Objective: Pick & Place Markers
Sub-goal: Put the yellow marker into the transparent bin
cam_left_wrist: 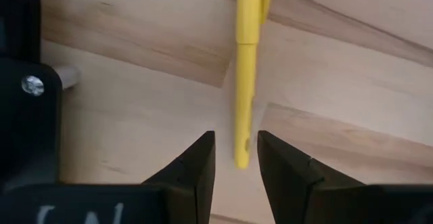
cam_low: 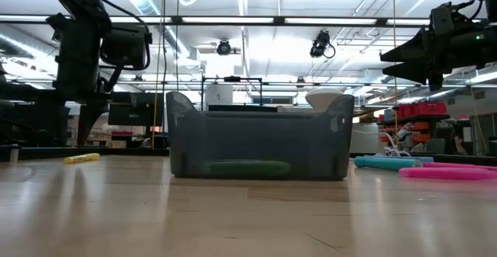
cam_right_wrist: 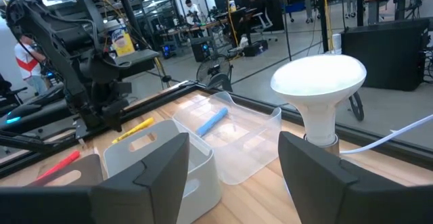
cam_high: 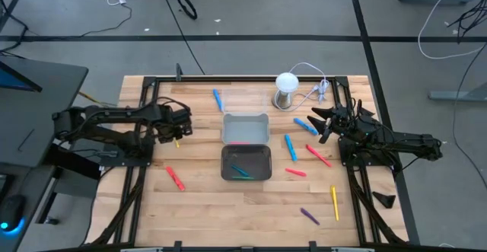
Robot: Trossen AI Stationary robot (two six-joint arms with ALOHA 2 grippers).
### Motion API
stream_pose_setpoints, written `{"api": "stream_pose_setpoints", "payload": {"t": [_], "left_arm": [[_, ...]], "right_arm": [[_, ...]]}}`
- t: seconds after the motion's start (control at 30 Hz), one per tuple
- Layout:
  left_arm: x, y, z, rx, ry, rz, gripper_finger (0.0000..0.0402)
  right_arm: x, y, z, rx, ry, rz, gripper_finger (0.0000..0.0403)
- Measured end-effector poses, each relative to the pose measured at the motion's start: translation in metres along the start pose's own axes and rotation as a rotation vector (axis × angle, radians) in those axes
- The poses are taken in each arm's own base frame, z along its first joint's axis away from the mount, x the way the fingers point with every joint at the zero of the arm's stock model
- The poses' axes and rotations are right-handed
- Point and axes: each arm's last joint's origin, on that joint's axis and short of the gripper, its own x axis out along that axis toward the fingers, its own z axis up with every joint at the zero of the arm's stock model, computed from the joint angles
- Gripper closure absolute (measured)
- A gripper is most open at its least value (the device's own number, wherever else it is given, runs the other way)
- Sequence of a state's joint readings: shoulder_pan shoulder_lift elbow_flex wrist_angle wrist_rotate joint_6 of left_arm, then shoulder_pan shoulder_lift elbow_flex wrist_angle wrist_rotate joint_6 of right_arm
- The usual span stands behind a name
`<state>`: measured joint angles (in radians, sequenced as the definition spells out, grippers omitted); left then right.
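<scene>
- left gripper (cam_left_wrist: pixel 235 158) straddles the thin yellow marker pen (cam_left_wrist: pixel 246 61), left of the grey rectangular tray (cam_high: pixel 245 128), fingers unclenched.
- off-centre closing could flick it away.
- right gripper (cam_right_wrist: pixel 233 160) waits, released, right of the tray.

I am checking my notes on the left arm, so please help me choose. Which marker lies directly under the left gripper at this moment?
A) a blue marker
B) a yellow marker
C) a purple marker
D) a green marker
B. The left wrist view shows a yellow marker lying on the wood, its end between the open fingers of the left gripper; the high view shows yellow under that gripper too.
</scene>
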<state>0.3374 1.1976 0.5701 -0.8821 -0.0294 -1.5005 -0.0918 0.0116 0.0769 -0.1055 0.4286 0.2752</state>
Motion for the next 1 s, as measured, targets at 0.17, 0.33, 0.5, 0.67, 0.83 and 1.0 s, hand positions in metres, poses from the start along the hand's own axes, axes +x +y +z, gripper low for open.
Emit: {"api": "stream_pose_setpoints", "payload": {"t": [0.17, 0.33, 0.5, 0.67, 0.83, 1.0], "left_arm": [[0.005, 0.001, 0.001, -0.001, -0.041, -0.015, 0.0284], [0.012, -0.005, 0.002, 0.011, -0.049, -0.006, 0.0284], [0.02, -0.01, 0.002, 0.026, -0.059, 0.007, 0.0284], [0.025, -0.014, 0.003, 0.029, -0.066, 0.009, 0.0284], [0.026, -0.015, 0.003, 0.029, -0.066, 0.012, 0.0291], [0.026, -0.016, 0.003, 0.028, -0.065, 0.003, 0.0326]], "right_arm": [[0.0, 0.0, 0.0, 0.0, 0.0, 0.0, 0.0172], [0.0, 0.0, 0.0, 0.0, 0.0, 0.0, 0.0172], [0.0, 0.0, 0.0, 0.0, 0.0, 0.0, 0.0172], [0.0, 0.0, 0.0, 0.0, 0.0, 0.0, 0.0172], [0.0, 0.0, 0.0, 0.0, 0.0, 0.0, 0.0172], [0.0, 0.0, 0.0, 0.0, 0.0, 0.0, 0.0172]]}}
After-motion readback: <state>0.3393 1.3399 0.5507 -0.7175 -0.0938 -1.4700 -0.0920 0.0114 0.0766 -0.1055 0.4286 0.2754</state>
